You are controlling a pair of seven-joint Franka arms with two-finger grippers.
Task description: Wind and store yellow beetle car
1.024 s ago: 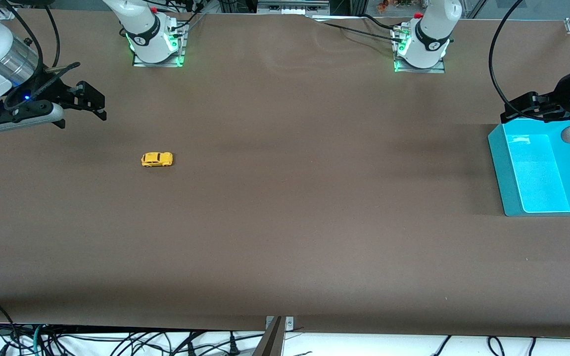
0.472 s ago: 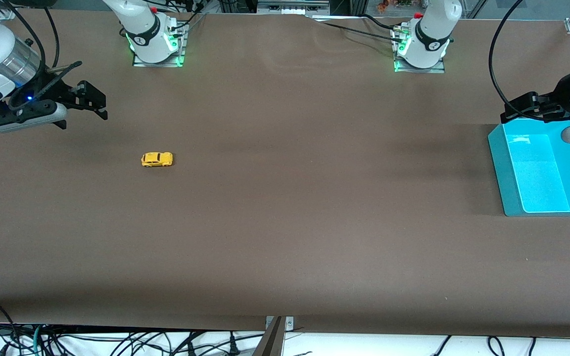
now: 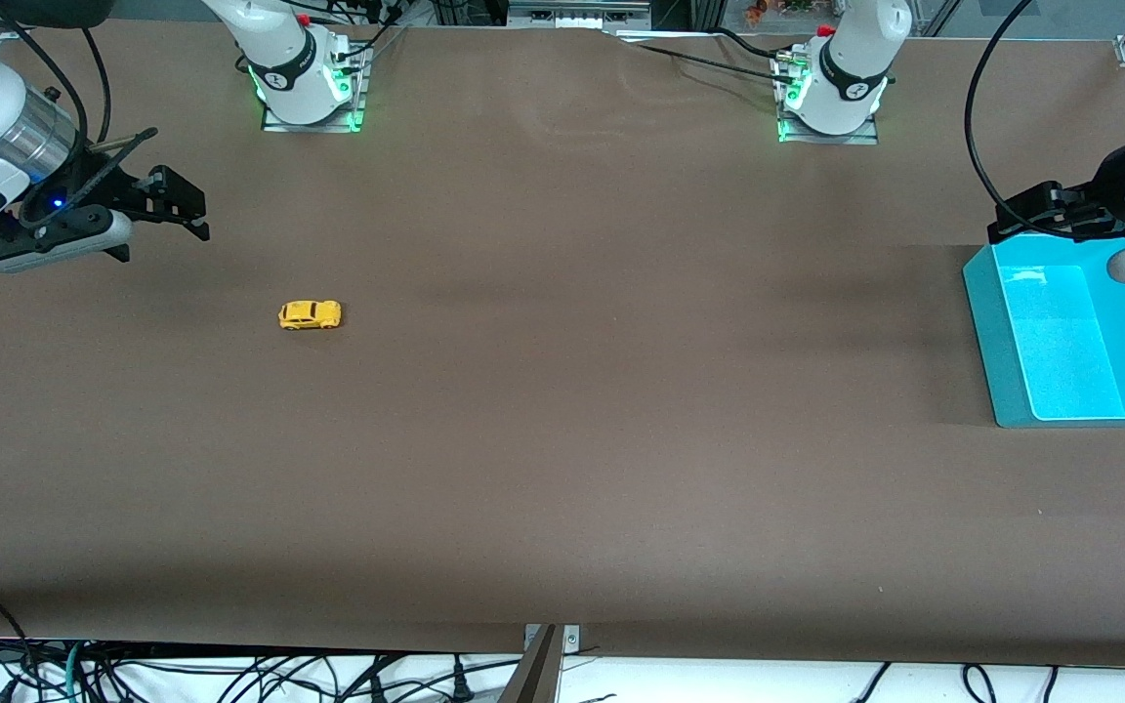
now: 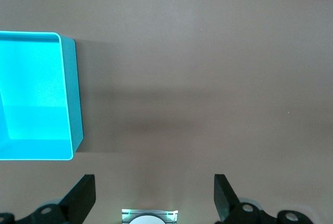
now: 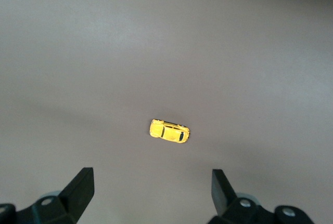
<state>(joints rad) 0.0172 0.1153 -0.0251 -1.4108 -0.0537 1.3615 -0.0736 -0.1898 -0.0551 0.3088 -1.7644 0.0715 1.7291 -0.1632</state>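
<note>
Since the yellow beetle car point(image 3: 310, 314) sits on its wheels toward the right arm's end of the table point(image 3: 562, 439), the open right end effector point(image 3: 160, 207), hovering over that edge, should centre above it and pinch its sides. The left end effector point(image 4: 154, 198) waits open over bare table beside the teal bin point(image 3: 982, 332) by the left arm's edge.

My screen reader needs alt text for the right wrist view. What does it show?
A tiny yellow beetle car sits alone on the brown table, seen from above. The right tool hangs over it with its fingers spread open, touching nothing.
</note>
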